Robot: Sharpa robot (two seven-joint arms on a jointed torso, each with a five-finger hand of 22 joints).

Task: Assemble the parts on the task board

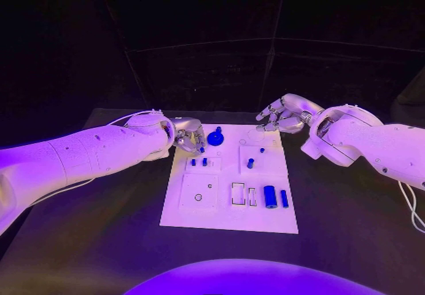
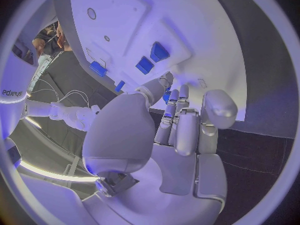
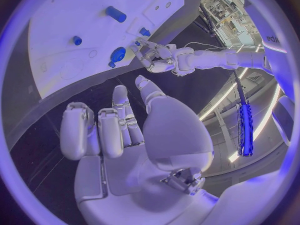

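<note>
Fingers first: those of the left hand point(image 1: 188, 136) curl down over the far left corner of the task board point(image 1: 228, 216), just beside the round blue part point(image 1: 215, 137) there; whether they pinch anything I cannot tell, since the wrist view only shows them drawn close together with blue glinting past their tips. The right hand point(image 1: 282, 115) hovers at the far right corner of the board with its fingers point(image 3: 107, 130) loosely spread and nothing in them, apart from any piece. Moving out across the white plate, several small blue pegs point(image 1: 204, 161) stand upright near the left hand, and another short peg point(image 1: 250, 163) stands in the square block on the right half. Nearer the robot, a thick blue cylinder point(image 1: 270, 196) and a slim blue bar point(image 1: 284, 198) lie loose on the board's surface beside an open rectangular slot point(image 1: 237, 193), and a small round hole point(image 1: 198, 197) in the left square sits unfilled. I judge the job partly done: some pegs look seated, while the loose pieces and bare openings remain. The board rests in the middle of the dark desk point(image 1: 97, 246).
</note>
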